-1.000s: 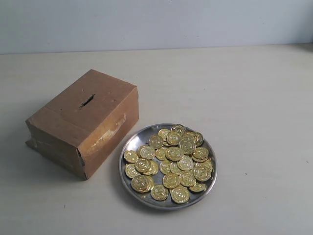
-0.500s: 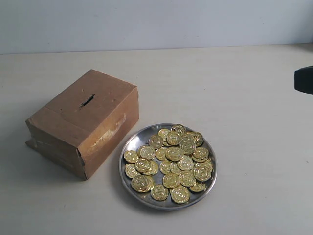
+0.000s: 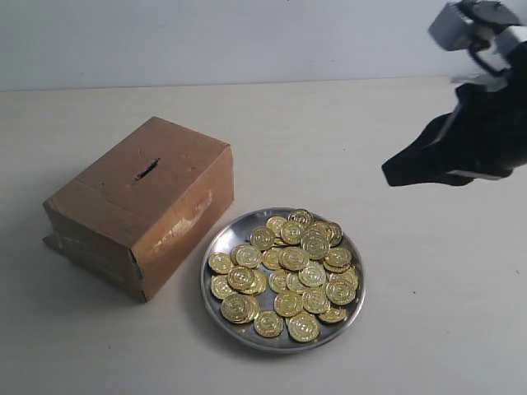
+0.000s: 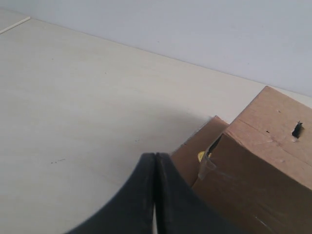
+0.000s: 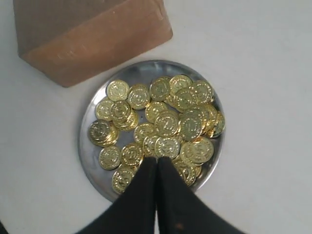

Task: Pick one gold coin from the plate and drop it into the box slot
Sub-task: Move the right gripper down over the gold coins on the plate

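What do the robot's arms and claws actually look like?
Both grippers are matte black: the left gripper and right gripper each show two smooth, curved fingers that taper to a point. In the exterior view the right arm is black and bulky, with a small grey box mounted above it. No markings show.

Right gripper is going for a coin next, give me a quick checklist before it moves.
1. Right gripper open for a grasp: not ok, jaws shut.
2. Right gripper empty: ok, nothing between its fingers.
3. Coins on the plate: ok, many, overlapping.
4. One coin free to pinch alone: cannot tell, most overlap.
5. Slot on the box unblocked: ok.
6. Left gripper clear of the slot: ok, shut, absent from the exterior view.
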